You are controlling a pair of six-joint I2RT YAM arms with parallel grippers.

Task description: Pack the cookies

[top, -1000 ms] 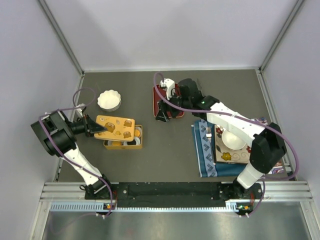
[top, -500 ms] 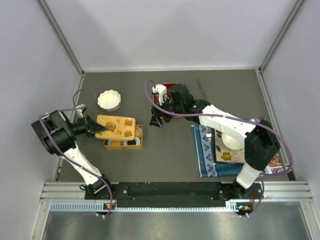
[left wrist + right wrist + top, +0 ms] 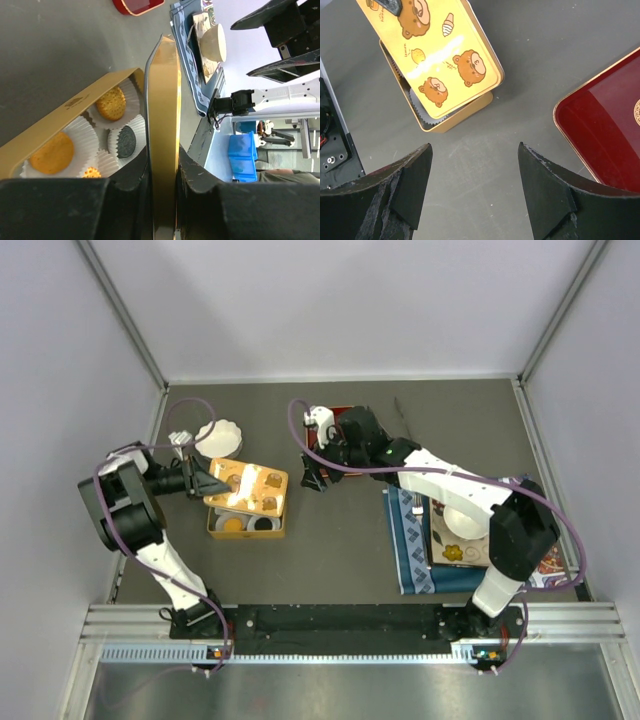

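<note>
The left arm reaches in level from the left of the tin (image 3: 246,532); its left claw (image 3: 200,482) is clamped narrow on the near-left edge of the bear-printed lid (image 3: 248,490), which hangs tilted above the tin's far half, so the near half lies uncovered. Inside the tin, three orange cookies (image 3: 51,152) and a black cookie (image 3: 126,141) sit in white paper cups (image 3: 90,132). The right arm stretches from its base far to the right of the tin, elbow raised, wrist bent down; the right claw (image 3: 318,478) hovers over bare worktop (image 3: 530,65) just right of the tin, fingers spread wide and holding nothing; the red tray (image 3: 605,135) lies beyond it.
</note>
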